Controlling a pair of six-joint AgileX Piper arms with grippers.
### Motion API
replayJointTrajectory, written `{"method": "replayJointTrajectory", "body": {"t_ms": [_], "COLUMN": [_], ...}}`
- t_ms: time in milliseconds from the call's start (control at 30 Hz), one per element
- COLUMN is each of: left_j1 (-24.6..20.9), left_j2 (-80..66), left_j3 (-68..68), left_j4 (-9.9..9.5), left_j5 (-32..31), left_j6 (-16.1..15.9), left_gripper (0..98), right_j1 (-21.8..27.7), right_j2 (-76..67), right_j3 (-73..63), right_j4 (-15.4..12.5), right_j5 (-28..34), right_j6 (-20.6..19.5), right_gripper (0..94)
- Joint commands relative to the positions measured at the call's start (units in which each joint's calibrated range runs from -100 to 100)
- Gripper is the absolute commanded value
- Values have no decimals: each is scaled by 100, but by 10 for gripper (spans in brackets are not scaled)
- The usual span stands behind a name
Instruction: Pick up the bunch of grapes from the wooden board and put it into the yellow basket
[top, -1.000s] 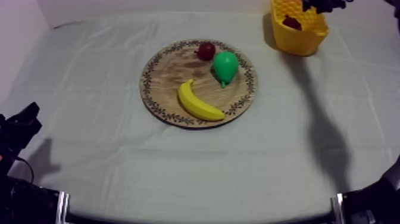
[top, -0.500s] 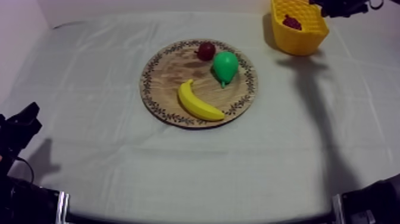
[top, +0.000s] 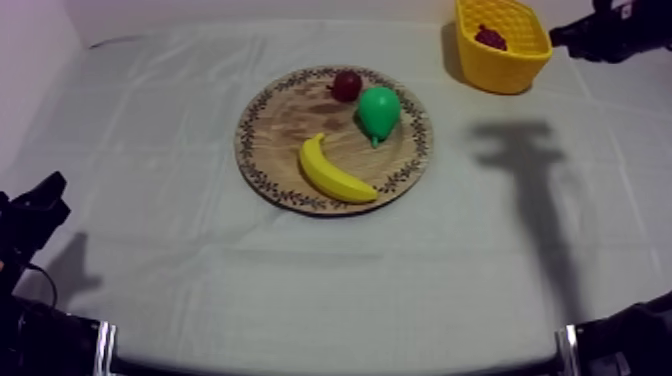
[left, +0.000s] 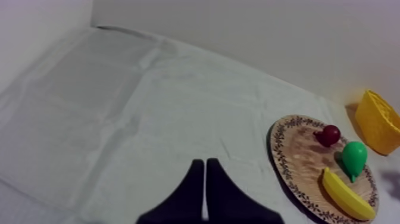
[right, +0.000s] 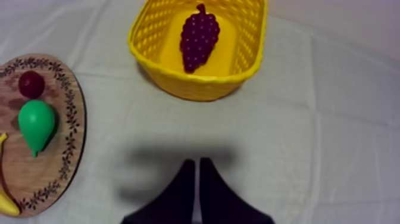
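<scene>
Dark purple bunch of grapes (right: 199, 39), yellow basket (right: 196, 89), green pear (top: 379, 112), yellow banana (top: 335, 172), small red fruit (top: 347, 85)

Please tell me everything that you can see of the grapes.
The grapes are one dark purple bunch of small round bumps. They look like plastic. The bunch has a short stem at its wide end and narrows toward the other end. It lies flat on the floor of the yellow basket, about in the middle, with the stem toward one long wall. It looks whole. Only the basket touches it.
</scene>
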Motion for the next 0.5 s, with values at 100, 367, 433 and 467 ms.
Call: {"method": "replayJointTrajectory", "body": {"t_ms": [100, 367, 433, 467], "left_j1": [1, 1, 1, 1], "left_j2": [0, 0, 0, 0], "left_j3": [-3, -3, -3, -3], "left_j4": [1, 1, 1, 1], "left_j5": [1, 1, 1, 1], "left_j6": [1, -1, -2, -3], "left_gripper": [1, 1, 1, 1], "right_j1": [-19, -27, 14, 42], "right_j2": [-1069, -2270, -2508, -2637], "right_j3": [1002, 2118, 2412, 2566], "right_j4": [-23, -26, -47, -70], "right_j5": [-212, -291, -320, -348], "right_j6": [73, 129, 142, 165], "right_gripper": [3, 5, 5, 6]}}
